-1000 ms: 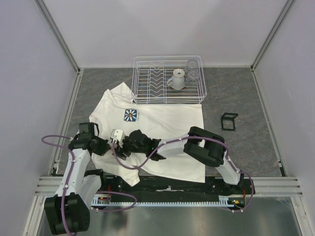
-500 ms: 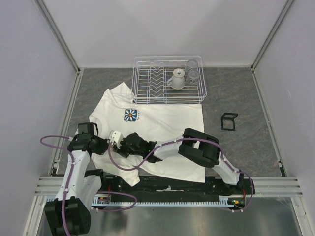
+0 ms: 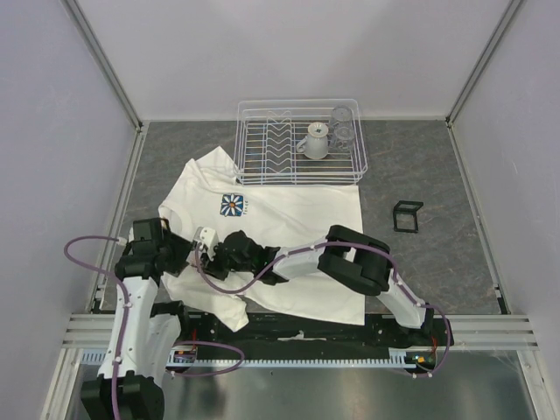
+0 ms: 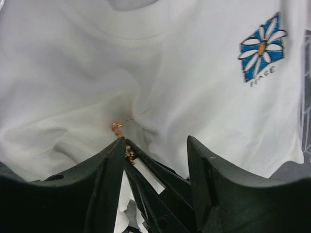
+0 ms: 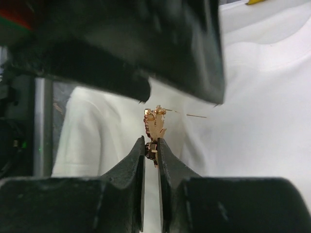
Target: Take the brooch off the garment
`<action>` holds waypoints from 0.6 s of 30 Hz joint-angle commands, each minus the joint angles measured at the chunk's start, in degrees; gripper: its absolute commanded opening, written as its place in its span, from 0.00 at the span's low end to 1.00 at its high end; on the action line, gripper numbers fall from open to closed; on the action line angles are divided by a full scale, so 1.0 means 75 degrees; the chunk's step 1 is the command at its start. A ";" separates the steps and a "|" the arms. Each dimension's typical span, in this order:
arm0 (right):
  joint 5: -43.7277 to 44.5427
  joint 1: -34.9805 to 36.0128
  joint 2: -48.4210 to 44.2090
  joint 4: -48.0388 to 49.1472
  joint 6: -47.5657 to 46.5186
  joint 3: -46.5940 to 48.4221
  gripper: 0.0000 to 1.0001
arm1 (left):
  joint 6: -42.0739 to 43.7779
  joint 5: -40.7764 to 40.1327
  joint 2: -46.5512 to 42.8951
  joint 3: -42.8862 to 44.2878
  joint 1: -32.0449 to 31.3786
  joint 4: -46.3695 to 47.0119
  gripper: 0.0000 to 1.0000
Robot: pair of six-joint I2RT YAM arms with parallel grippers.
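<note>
The garment (image 3: 297, 219) is a white T-shirt spread on the grey table, with a blue daisy logo (image 3: 232, 206) (image 4: 262, 47). The brooch (image 5: 155, 124) is a small gold and red leaf. My right gripper (image 5: 151, 143) is shut on its lower end. Its thin pin (image 5: 187, 115) points right towards the cloth. My left gripper (image 4: 154, 141) is open, and the right gripper's black fingers (image 4: 146, 167) lie between its jaws. In the left wrist view the brooch (image 4: 116, 127) shows just off the left fingertip. From above, both grippers (image 3: 185, 254) (image 3: 213, 254) meet over the shirt's left part.
A white wire dish rack (image 3: 254, 144) stands at the back, holding a white cup (image 3: 315, 140) and a clear glass (image 3: 344, 129). A small black frame (image 3: 407, 215) stands on the table to the right of the shirt.
My right gripper has closed on the brooch. My left gripper has opened and its arm has risen slightly.
</note>
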 commanded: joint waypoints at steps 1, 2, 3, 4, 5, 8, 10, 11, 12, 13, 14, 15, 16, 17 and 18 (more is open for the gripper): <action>-0.1776 -0.0271 0.0277 0.0598 0.1222 0.0501 0.12 | 0.1213 -0.0179 -0.0356 0.0988 0.0021 0.0121 0.62; -0.2174 -0.0399 0.0383 0.0645 0.1422 0.0642 0.12 | 0.1412 -0.0133 -0.0461 0.1105 0.0021 0.0156 0.63; -0.2990 -0.0447 0.0662 0.0658 0.1900 0.0817 0.12 | 0.1553 -0.0155 -0.0508 0.1315 0.0021 0.0203 0.64; -0.3346 -0.0505 0.0827 0.0646 0.2137 0.1213 0.12 | 0.1590 -0.0190 -0.0602 0.1422 0.0033 0.0238 0.65; -0.3628 -0.0587 0.0992 0.0658 0.2359 0.1391 0.12 | 0.1613 -0.0179 -0.0730 0.1504 0.0033 0.0261 0.67; -0.4671 -0.0704 0.1391 0.1347 0.3448 0.1732 0.11 | 0.1672 -0.0191 -0.0918 0.1774 0.0021 0.0496 0.68; -0.5210 -0.0775 0.1544 0.2419 0.4522 0.1722 0.10 | 0.1824 -0.0156 -0.0896 0.2055 0.0021 0.0554 0.68; -0.5237 -0.0915 0.1498 0.2914 0.4889 0.1559 0.10 | 0.1917 -0.0109 -0.0861 0.2160 0.0033 0.0601 0.67; -0.5225 -0.1009 0.1242 0.3395 0.5206 0.1348 0.09 | 0.2115 -0.0074 -0.0802 0.2347 0.0021 0.0636 0.67; -0.5179 -0.1242 0.1042 0.4177 0.5523 0.0859 0.09 | 0.2233 0.0100 -0.0755 0.2418 0.0021 0.0706 0.66; -0.5062 -0.1360 0.0808 0.4405 0.5746 0.0599 0.09 | 0.2501 0.0241 -0.0732 0.2489 0.0033 0.0846 0.66; -0.4980 -0.1500 0.0272 0.4419 0.5609 0.0341 0.08 | 0.2632 0.0417 -0.0685 0.2582 0.0021 0.0940 0.65; -0.4898 -0.1687 0.0000 0.3909 0.5376 -0.0033 0.08 | 0.2714 0.0813 -0.0592 0.2606 0.0033 0.0999 0.64; -0.4653 -0.1782 -0.0270 0.3486 0.4666 -0.0164 0.08 | 0.2831 0.1061 -0.0544 0.2630 0.0033 0.1162 0.63; -0.4488 -0.1841 -0.0771 0.2971 0.4253 -0.0281 0.08 | 0.2913 0.1365 -0.0497 0.2584 0.0033 0.1303 0.63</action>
